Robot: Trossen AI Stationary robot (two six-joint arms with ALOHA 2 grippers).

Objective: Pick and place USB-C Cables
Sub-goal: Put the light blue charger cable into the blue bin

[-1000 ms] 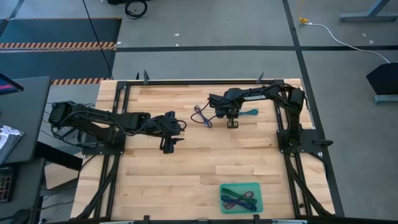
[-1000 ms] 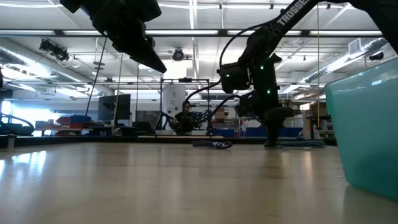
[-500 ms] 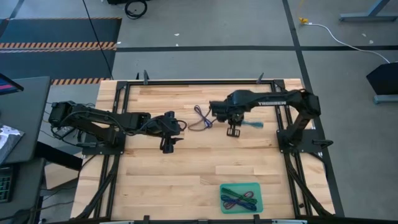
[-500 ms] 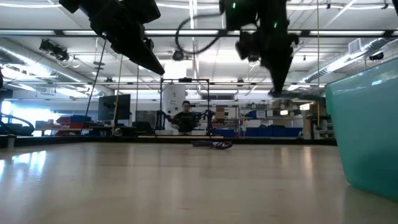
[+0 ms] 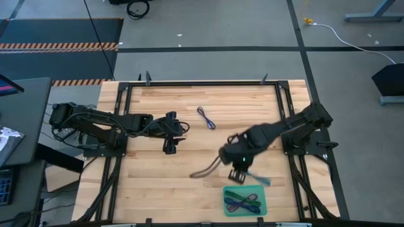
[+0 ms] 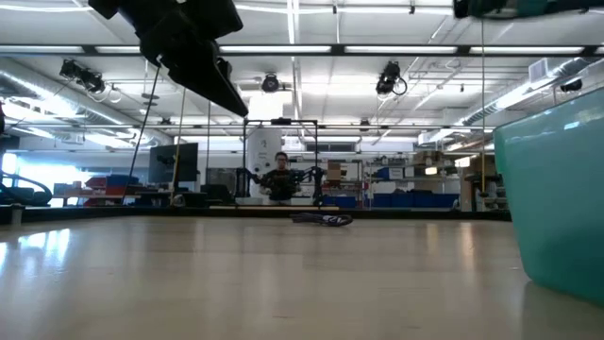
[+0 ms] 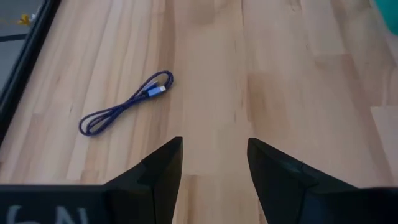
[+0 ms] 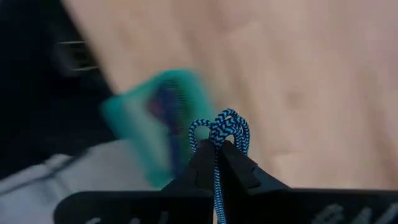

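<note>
My right gripper hangs over the table's near right part, just on the far side of the teal tray, and is shut on a teal braided USB-C cable. The arm's own thin brownish lead trails from that gripper toward the table's left. A blue-violet cable lies flat on the far middle of the table, also in the left wrist view. The tray holds green and blue-purple cables. My left gripper waits open at mid-left. My right gripper pinches the teal cable bundle between its two fingers, just behind the folded loops, which stick out past the fingertips. The strands run back between the fingers. The other end sticks out toward the tray, lifted clear of the table.
Black frame rails run along the table's left, right and far sides. The tray's wall fills the low view's right side. A person sits in the room far behind the table. Bare wood lies between the two arms.
My right gripper rose from the far part of the table with the teal cable and swung toward the near edge, ending next to the tray. The arm's own brownish looped lead moved along with the gripper. The blue-violet cable stayed.
</note>
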